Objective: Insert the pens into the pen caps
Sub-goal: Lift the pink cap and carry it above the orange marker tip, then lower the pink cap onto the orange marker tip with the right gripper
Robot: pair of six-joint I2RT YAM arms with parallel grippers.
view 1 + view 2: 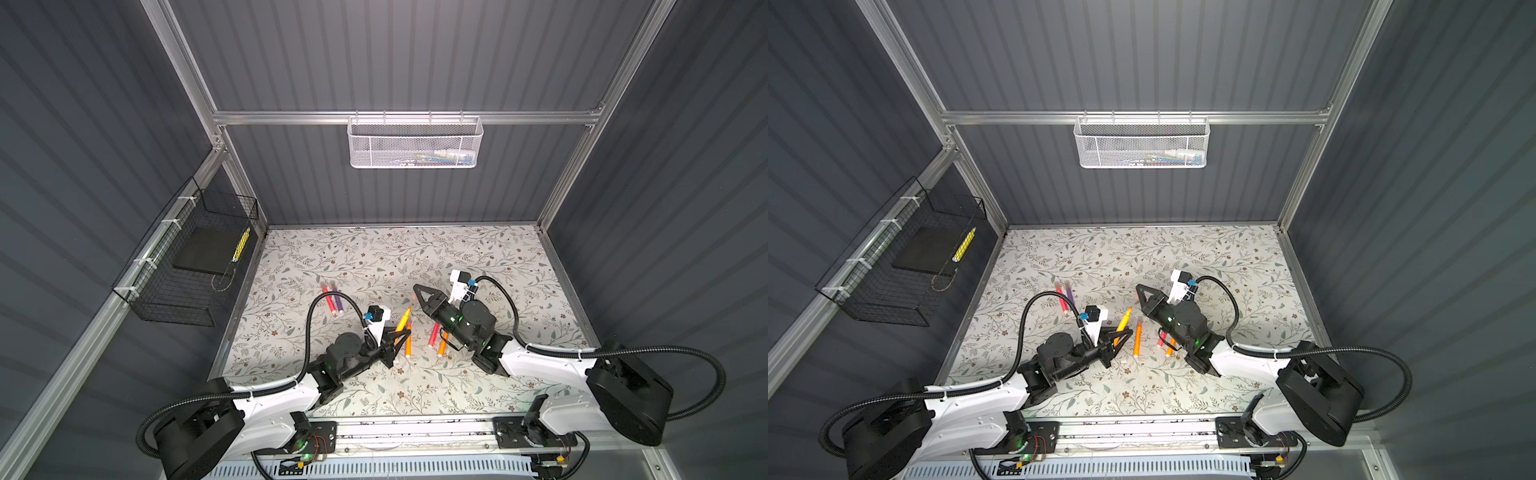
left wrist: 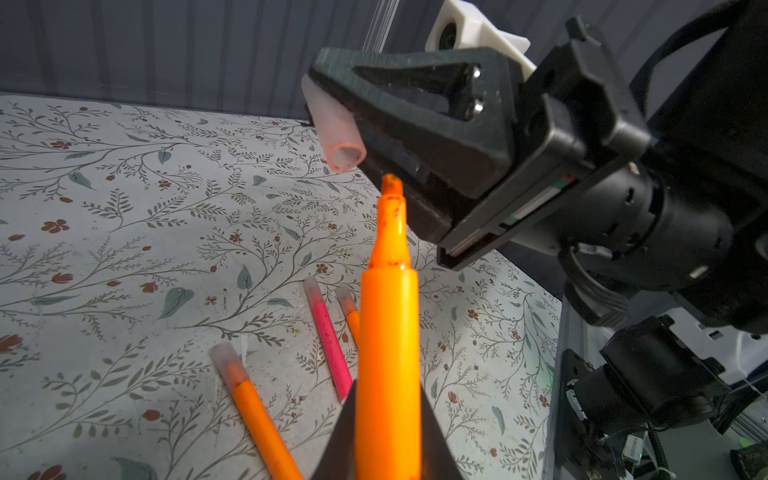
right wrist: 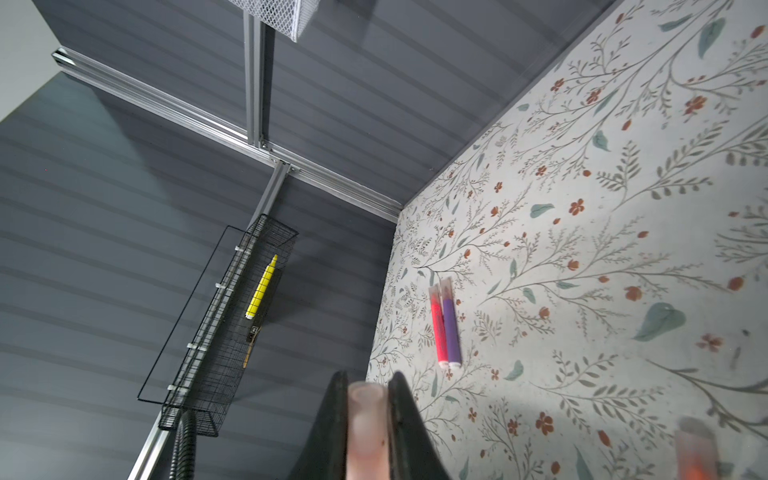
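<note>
Floral tabletop (image 1: 374, 257) fills cell floor. Mid-table, right gripper (image 3: 368, 409) clamped on pen cap (image 2: 338, 139), cap mouth facing left arm. Below it, left gripper (image 2: 387, 432) pinched tight on uncapped orange pen (image 2: 388, 324); tip just below cap mouth, seemingly not yet inside. Capped pens on table: second orange pen (image 1: 408, 343) beside left gripper; pink pen (image 1: 433, 336) and third orange pen (image 1: 443, 345) under right arm; red-pink pen (image 3: 438, 328) side by side with purple pen (image 3: 451, 328) further back.

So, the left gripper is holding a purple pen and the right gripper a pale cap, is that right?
No: the pen in the left gripper is orange, as the left wrist view shows. The right gripper does hold a pale cap.
</note>
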